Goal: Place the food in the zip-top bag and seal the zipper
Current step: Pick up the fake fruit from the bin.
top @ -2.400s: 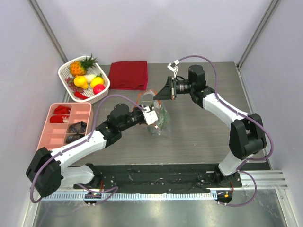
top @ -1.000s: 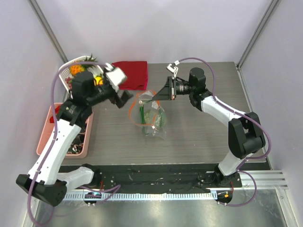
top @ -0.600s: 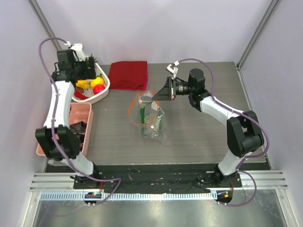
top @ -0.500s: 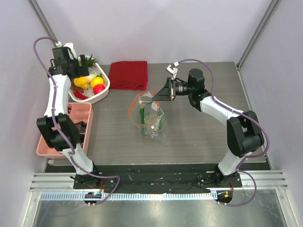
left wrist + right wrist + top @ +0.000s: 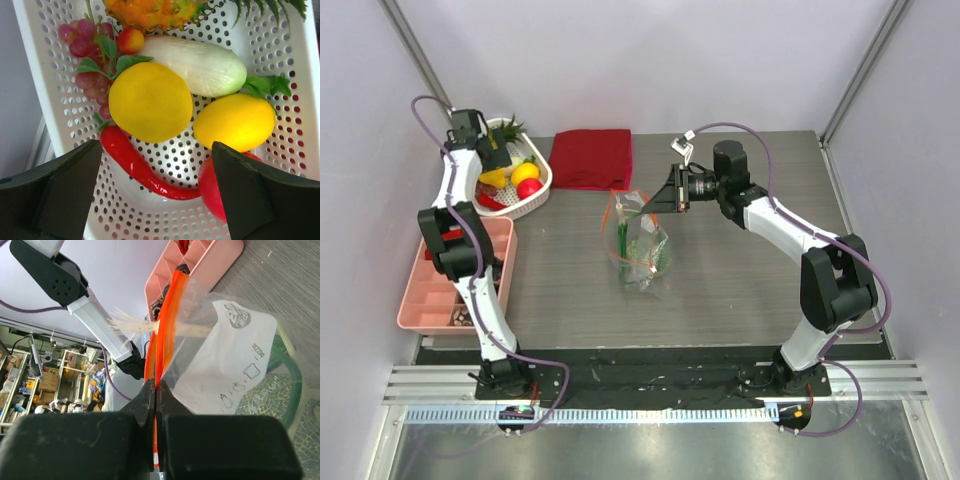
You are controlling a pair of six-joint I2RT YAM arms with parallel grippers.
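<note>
The clear zip-top bag (image 5: 642, 250) stands mid-table. Its orange-red zipper (image 5: 618, 215) is pinched by my right gripper (image 5: 652, 207), which is shut on it. The right wrist view shows the zipper (image 5: 167, 320) running up from my closed right gripper (image 5: 156, 388), with the printed bag (image 5: 235, 355) beside it. A green onion (image 5: 620, 238) and a netted melon (image 5: 656, 262) lie inside. My left gripper (image 5: 492, 160) hangs open over the white basket (image 5: 538, 196). Under the left gripper (image 5: 155, 167) are a yellow citrus (image 5: 150, 100), a red apple (image 5: 211, 182) and a red chili (image 5: 132, 162).
The basket (image 5: 45, 80) also holds a lemon-like yellow fruit (image 5: 235, 122), a white vegetable (image 5: 195, 65), grapes (image 5: 85, 45) and a pineapple (image 5: 150, 10). A folded dark red cloth (image 5: 591, 158) lies behind the bag. A pink compartment tray (image 5: 440, 280) sits at the left.
My left arm swung from the bag back to the basket at the far left, jaws open. The right gripper kept its hold on the zipper; the bag shifted slightly.
</note>
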